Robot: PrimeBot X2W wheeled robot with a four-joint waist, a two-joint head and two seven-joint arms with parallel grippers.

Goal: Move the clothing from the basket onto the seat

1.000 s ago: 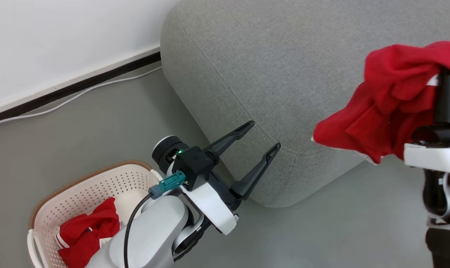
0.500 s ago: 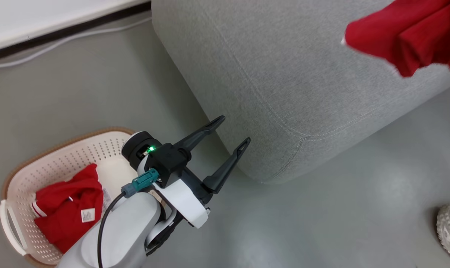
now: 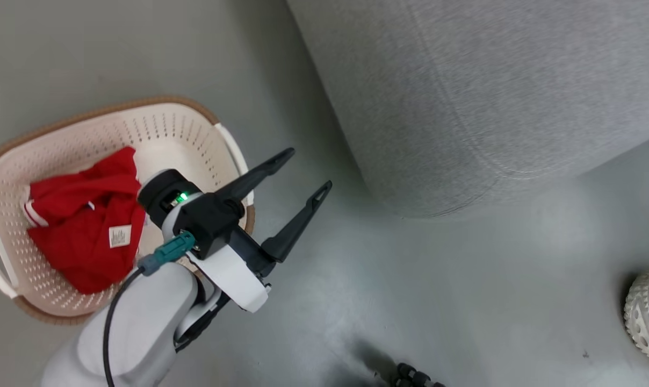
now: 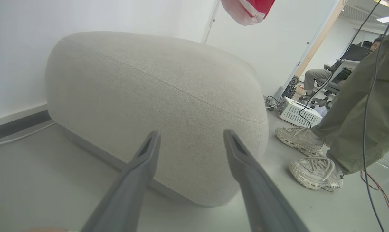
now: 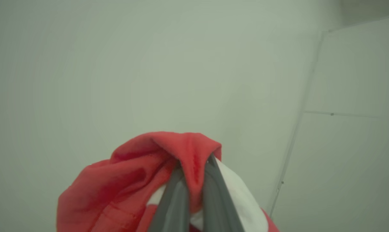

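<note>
- The left claw [image 3: 308,170] is held with its fingers spread wide and empty, above the floor [image 3: 410,301] between the basket [image 3: 163,110] and the seat [image 3: 491,97].
- The right claw [image 5: 194,164] is clenched on a fold of one red garment [image 5: 127,183], which is hung from its fingers.
- The second red garment [image 3: 83,231] is seen crumpled inside the basket, its white label turned up.
- The basket is stood on the floor, near the seat's rounded corner but apart from it.
- A person's pale shoe [image 3: 647,320] is seen at the right edge.

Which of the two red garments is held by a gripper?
The garment pinched in the right gripper; the other garment lies loose in the basket.
</note>
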